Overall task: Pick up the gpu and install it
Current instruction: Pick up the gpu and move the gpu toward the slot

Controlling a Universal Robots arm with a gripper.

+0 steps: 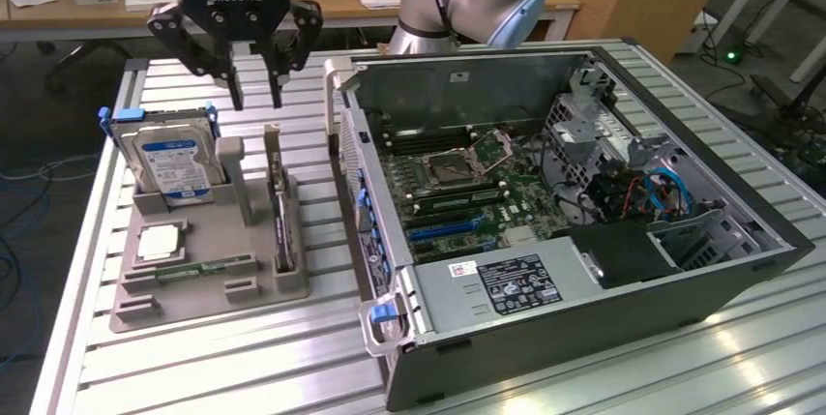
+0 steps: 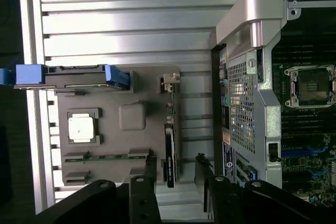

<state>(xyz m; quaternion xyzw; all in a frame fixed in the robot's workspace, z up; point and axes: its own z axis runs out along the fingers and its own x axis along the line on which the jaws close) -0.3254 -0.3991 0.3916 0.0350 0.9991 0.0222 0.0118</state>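
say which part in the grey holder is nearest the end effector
The gpu, the thin dark card standing on edge; the blue-labelled hard drive and memory stick sit farther off.

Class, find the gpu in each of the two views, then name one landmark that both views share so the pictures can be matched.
Exterior view: the gpu stands on edge in the grey holder, on its side nearest the computer case, towards the exterior view's left.
Wrist view: the gpu is the dark edge-on card in the holder, beside the case.
Shared landmark: the hard drive with blue tabs.
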